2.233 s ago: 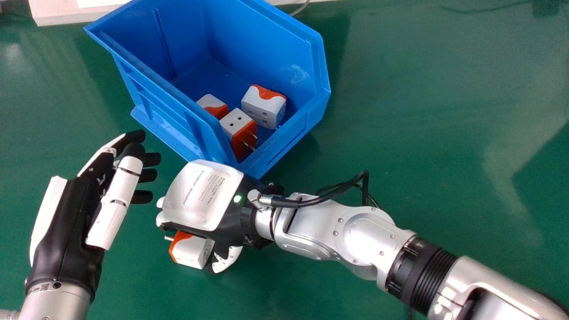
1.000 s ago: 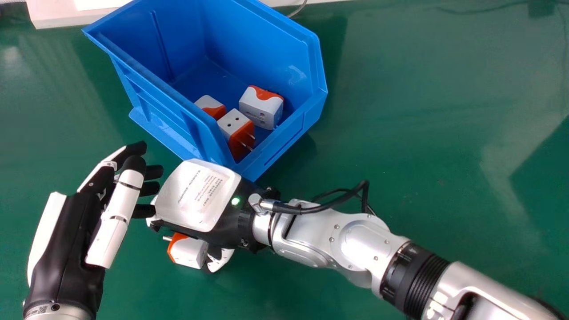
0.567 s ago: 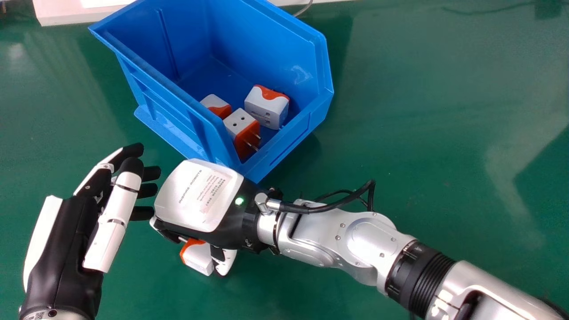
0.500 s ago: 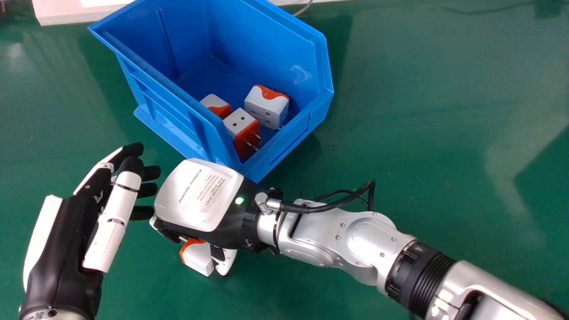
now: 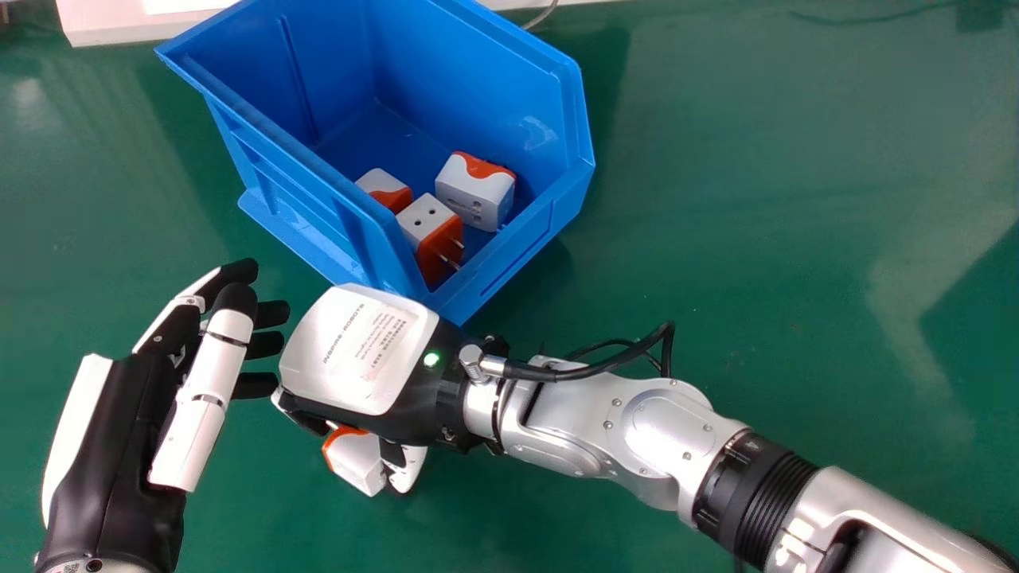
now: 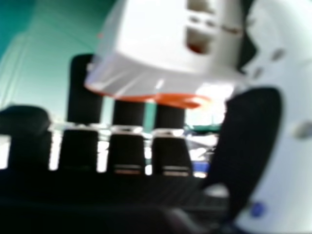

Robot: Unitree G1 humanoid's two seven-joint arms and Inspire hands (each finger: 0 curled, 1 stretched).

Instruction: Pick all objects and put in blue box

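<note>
Box edge: the near corner of the open-fronted blue plastic box (image 5: 478, 282) lies close beside the right hand (image 5: 362, 350).
Other side: the left hand (image 5: 107, 469), fingers loosely extended, has its tips just beside the right hand.
Open room: smooth green tabletop (image 5: 756, 199) stretches rightward from the box and along the near side of the right hand.
Change: against the earliest frame, the held adapter is turned and tucked farther under the palm; against the latest earlier one, hardly any shift.
Adapter: the white-and-orange blocky plug adapter (image 5: 357, 460) sits between the right thumb (image 6: 253, 136) and bent fingers (image 6: 129, 151), outside the box.
Grip: partly closed, pinching that adapter.
Inside box: three similar adapters (image 5: 478, 191).
</note>
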